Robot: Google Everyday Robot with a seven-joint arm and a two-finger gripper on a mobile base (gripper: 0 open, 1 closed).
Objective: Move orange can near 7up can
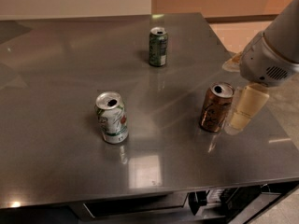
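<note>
The orange can (216, 107) stands upright on the right part of the grey metal table (70, 59); it is brownish with dark markings and an open silver top. The 7up can (112, 118) is white with green patches and stands upright at the left front, well apart from the orange can. My gripper (241, 118) comes in from the right edge and sits just right of the orange can, low over the table and very close to the can's side. It holds nothing that I can see.
A dark green can (158, 46) stands upright at the back middle of the table. The table's right edge runs just behind my gripper, with pale floor (280, 97) beyond. The front edge lies below both cans.
</note>
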